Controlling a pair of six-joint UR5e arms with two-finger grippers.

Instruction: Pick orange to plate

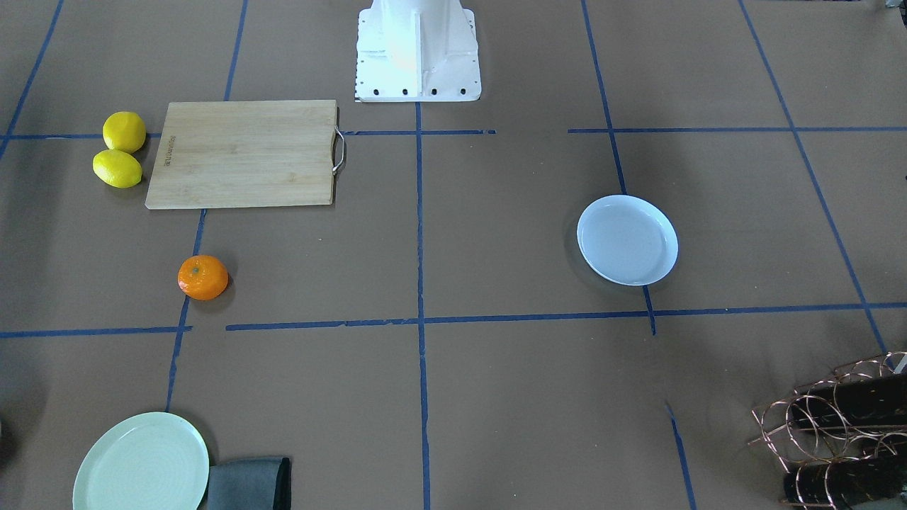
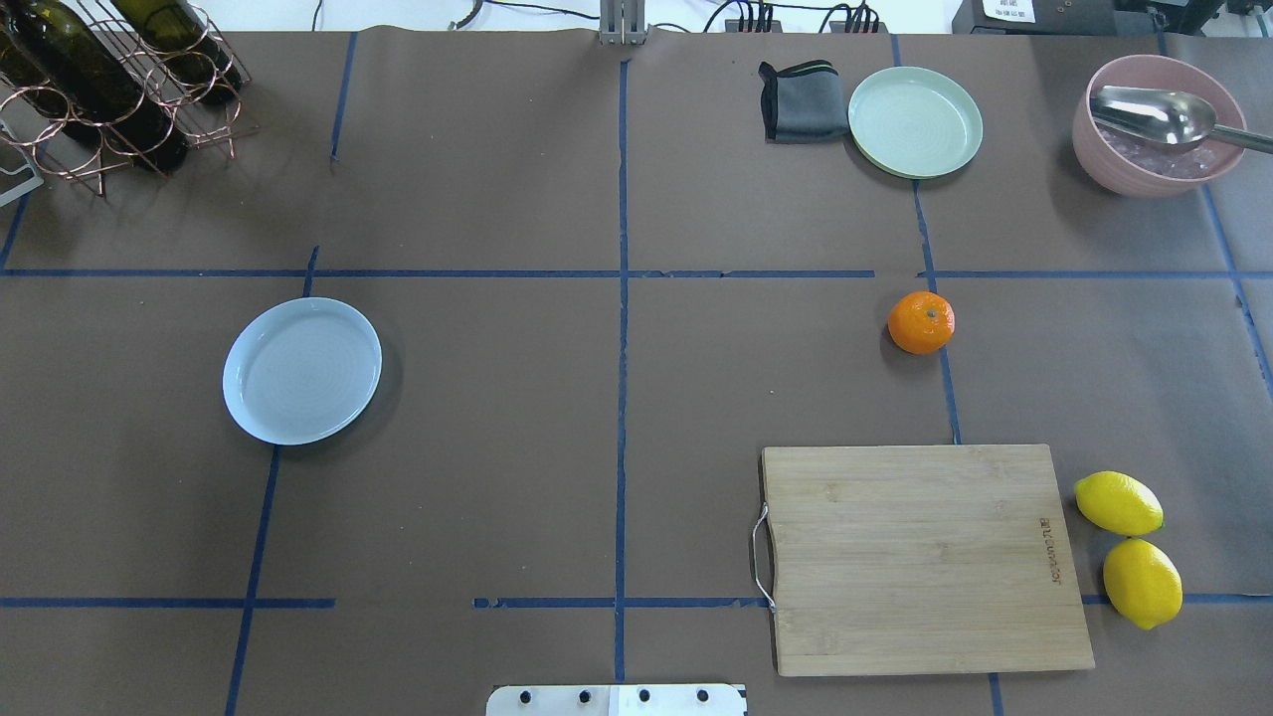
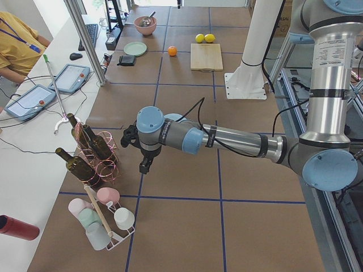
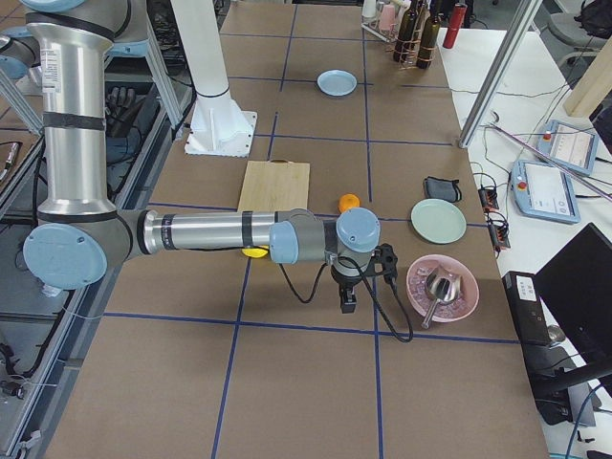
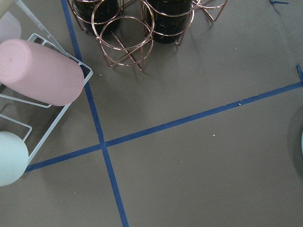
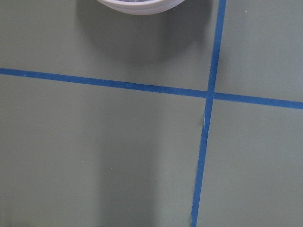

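The orange [image 2: 920,322], a small round bright-orange fruit with a dimpled stem spot facing up, sits bare on the brown paper-covered tabletop [image 2: 497,447] in the robot's right half, on a line of blue tape. Nothing touches it. A rectangular bamboo cutting board [image 2: 920,557] lies near it on the robot's side, with two yellow lemons [image 2: 1118,503] beside the board's edge. A larger pale green plate [image 2: 915,121] and a folded grey cloth [image 2: 799,99] lie beyond it.

The plate [image 2: 301,370], round, pale bluish-white and empty, is well apart in the left half.

The right claw [image 4: 349,302] hangs above the tabletop near a pink bowl [image 4: 442,287]; the left claw [image 3: 144,168] hangs near a copper wire bottle rack [image 3: 96,158]. Neither has hold of anything as far as I can see, and how wide either stands I cannot tell.

The step in hand looks like the reach. The right arm seems the better placed. It should come straight down over the stem spot, fingers spread wider than the fruit, and close at its broadest girth, gently, since a round fruit rolls if nudged off-centre. The green plate is the closer one and must not be taken for the target.
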